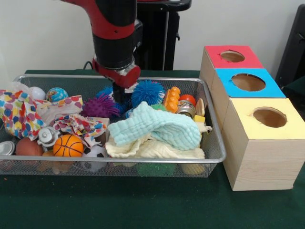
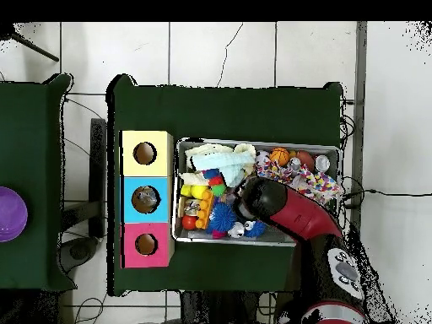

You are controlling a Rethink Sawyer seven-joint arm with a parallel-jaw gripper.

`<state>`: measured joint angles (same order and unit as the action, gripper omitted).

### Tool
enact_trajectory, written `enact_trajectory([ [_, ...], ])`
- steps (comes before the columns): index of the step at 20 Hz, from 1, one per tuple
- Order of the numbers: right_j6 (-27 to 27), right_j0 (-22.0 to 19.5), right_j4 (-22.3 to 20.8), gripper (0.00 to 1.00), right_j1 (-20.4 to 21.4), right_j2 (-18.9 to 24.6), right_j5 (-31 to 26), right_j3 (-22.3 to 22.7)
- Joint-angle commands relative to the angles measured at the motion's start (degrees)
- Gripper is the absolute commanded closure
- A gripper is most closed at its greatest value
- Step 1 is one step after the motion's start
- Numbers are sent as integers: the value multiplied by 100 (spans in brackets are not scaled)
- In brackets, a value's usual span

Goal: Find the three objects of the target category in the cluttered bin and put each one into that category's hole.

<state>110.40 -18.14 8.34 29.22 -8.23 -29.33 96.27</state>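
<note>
The wire mesh bin (image 1: 57, 77) is full of mixed clutter; it also shows in the overhead view (image 2: 175, 221). A clear, wrinkly plastic item (image 1: 51, 109) lies at the left between two polka-dot cloths. Another pale, see-through bit (image 1: 16, 86) shows at the bin's far left corner. My gripper (image 1: 121, 97) is low over the bin's back middle, above blue and purple spiky balls. Its tips are just above the toys there. In the overhead view the arm (image 2: 278, 207) covers it.
Three wooden boxes stand beside the bin, each with a round hole: red top (image 1: 232, 56), blue top (image 1: 248, 82), yellow top (image 1: 269, 117). A mint cloth (image 1: 157, 126), a mini basketball (image 1: 68, 145), metal cans (image 1: 186, 109) and several balls fill the bin.
</note>
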Motion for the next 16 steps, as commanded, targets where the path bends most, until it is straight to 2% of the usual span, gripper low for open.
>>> enact_trajectory([
  [1, 949, 221, -67, 100, -414, 97, 765, -344],
  [4, 890, 242, 82, 100, -486, 188, 792, -388],
  [8, 716, 27, 246, 100, -686, 571, 705, -552],
  [11, 626, -140, 393, 100, -808, 826, 176, -662],
  [16, 600, -179, 437, 100, -866, 779, -644, -840],
])
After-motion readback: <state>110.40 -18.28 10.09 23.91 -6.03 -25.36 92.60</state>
